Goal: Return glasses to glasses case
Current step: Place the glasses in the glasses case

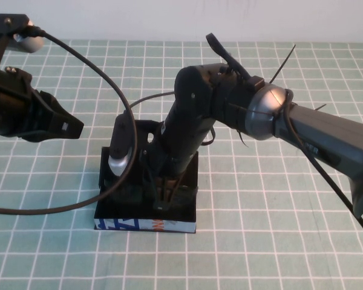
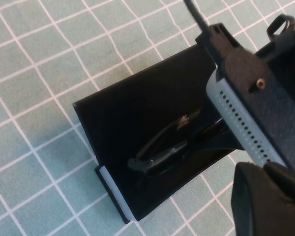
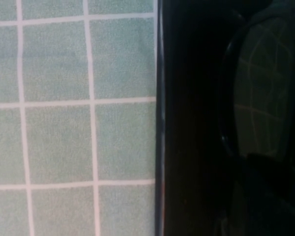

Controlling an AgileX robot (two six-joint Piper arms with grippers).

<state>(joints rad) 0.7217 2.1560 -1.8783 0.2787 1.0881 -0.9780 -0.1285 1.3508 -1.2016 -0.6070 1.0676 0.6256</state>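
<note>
While the right gripper (image 1: 164,202) reaches inside the glasses case (image 1: 187,208), jaws seemingly pinching the glasses (image 2: 160,152), the left gripper (image 1: 69,128) hovers beside it, jaws unclear.

glasses case (image 1: 146,225) front, blue and orange marks, nothing legible

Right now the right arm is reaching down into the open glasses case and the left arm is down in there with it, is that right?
Not quite. The high view shows the right gripper down in the glasses case, but the left gripper hovers apart, left of the case.
</note>
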